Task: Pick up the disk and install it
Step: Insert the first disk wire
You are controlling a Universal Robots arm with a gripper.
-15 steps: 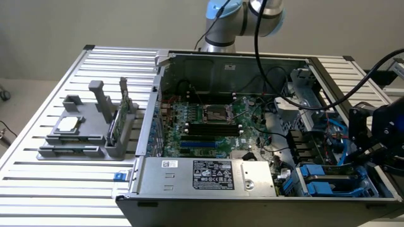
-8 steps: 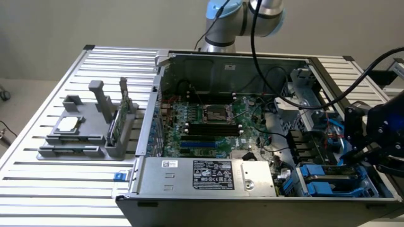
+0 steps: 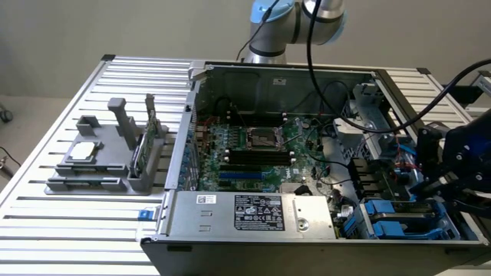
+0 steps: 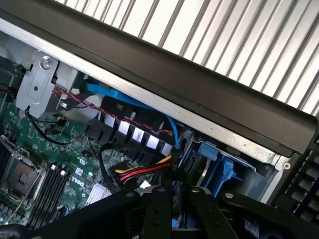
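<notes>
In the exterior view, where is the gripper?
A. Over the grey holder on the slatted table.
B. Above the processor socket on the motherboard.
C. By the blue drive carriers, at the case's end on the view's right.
C: the gripper hangs at the exterior view's right end of the computer case, just above the blue drive carriers, well away from the grey holder.
</notes>
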